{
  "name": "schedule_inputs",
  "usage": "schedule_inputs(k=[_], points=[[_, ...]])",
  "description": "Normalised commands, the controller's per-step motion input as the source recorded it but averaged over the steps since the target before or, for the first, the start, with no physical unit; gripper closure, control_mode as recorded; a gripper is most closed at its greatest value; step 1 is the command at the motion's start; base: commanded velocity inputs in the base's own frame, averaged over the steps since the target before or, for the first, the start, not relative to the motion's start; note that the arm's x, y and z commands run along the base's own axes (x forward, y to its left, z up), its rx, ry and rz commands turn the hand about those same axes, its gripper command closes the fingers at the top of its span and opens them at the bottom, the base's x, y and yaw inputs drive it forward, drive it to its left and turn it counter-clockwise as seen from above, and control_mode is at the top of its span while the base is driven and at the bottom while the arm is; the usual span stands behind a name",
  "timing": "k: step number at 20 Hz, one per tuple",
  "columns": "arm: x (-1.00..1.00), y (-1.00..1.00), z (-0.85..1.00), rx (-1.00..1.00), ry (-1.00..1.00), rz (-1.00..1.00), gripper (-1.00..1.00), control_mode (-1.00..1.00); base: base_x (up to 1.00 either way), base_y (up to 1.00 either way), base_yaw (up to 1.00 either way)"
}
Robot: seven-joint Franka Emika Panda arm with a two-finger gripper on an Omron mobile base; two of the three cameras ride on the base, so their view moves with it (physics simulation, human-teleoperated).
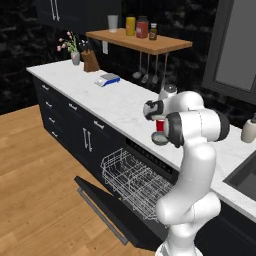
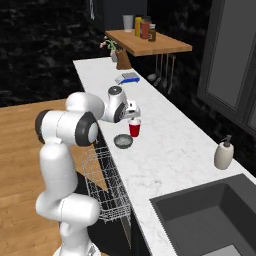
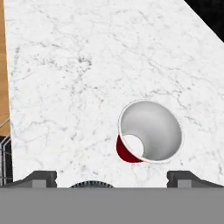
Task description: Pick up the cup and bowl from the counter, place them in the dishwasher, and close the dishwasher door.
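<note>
Nearest the base, the dishwasher door [image 1: 107, 205] lies dropped flat and open, its long silver bar handle along the near edge. Above it the white wire rack [image 1: 131, 180] is pulled out of the dishwasher [image 1: 150, 155]. The rack holds nothing that can be made out.

Task state, as judged from here: nothing loaded yet. Cup and bowl both sit on the counter [image 2: 165, 145]; door not yet closed. All three steps remain.

On the counter's near edge, above the rack, stands the bowl [image 2: 123, 141], grey and shallow, apparently empty. Just beyond it, close beside but whether touching cannot be told, stands the cup [image 2: 134, 128], upright, red outside. From the hand view the cup [image 3: 148, 131] has a white inside and nothing in it.

The pincer [image 2: 131, 111] hangs above the cup, pointing down at it. In the hand view its two dark fingertips [image 3: 37, 178] stand spread wide, well apart at either side, with the cup lying toward the right-hand one rather than centred. It has hold of nothing. The likely step in hand is lining up for the cup grasp.

Farther right along the counter, a beige soap bottle [image 2: 223, 154] stands near the dark sink [image 2: 210, 215]; contents of the sink not readable. Far left end: a small kitchen scale [image 1: 107, 79], a knife block [image 1: 90, 61], a flower vase [image 1: 75, 57]. Above, a wooden shelf [image 1: 145, 44] carries jars and a tumbler, with utensils hung beneath.
</note>
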Motion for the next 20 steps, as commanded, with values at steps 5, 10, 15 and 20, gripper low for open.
schedule_inputs(k=[5,10,15,20], points=[[0.49,-0.05,-0.24,0.0,0.04,0.0,-1.0,-1.0,0.0,0.0,0.0],[0.37,-0.09,-0.18,0.0,0.03,0.0,-1.0,-1.0,0.0,0.0,0.0],[0.31,-0.05,-0.28,-0.01,0.03,0.0,-1.0,-1.0,0.0,0.0,0.0],[0.0,-0.01,-0.38,-0.02,0.03,0.0,-1.0,-1.0,0.0,0.0,0.0]])
